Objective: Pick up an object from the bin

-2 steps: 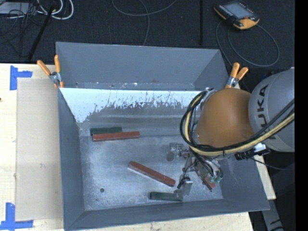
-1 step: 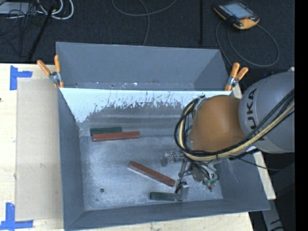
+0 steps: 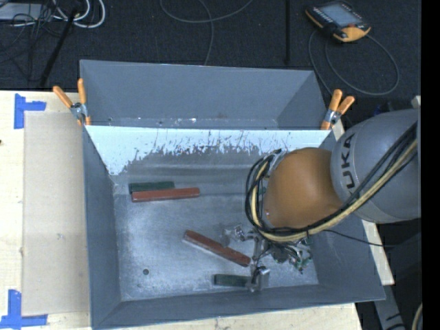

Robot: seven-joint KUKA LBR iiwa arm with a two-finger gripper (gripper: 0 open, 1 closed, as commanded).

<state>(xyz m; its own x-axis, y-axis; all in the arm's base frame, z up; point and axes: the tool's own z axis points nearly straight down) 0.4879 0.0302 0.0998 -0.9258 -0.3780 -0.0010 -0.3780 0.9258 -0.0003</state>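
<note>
My gripper (image 3: pixel 258 278) is low in the bin's front right part, under the orange dome. Its fingertips rest at the right end of a short dark green bar (image 3: pixel 231 280) lying near the front wall. A reddish-brown bar (image 3: pixel 216 247) lies slantwise just left of and behind the gripper, its right end close to the fingers. The dome hides most of the gripper body.
At the back left of the bin floor lie a dark green bar (image 3: pixel 151 186) and, alongside it, a longer reddish-brown bar (image 3: pixel 166 194). The arm and its cables fill the bin's right side.
</note>
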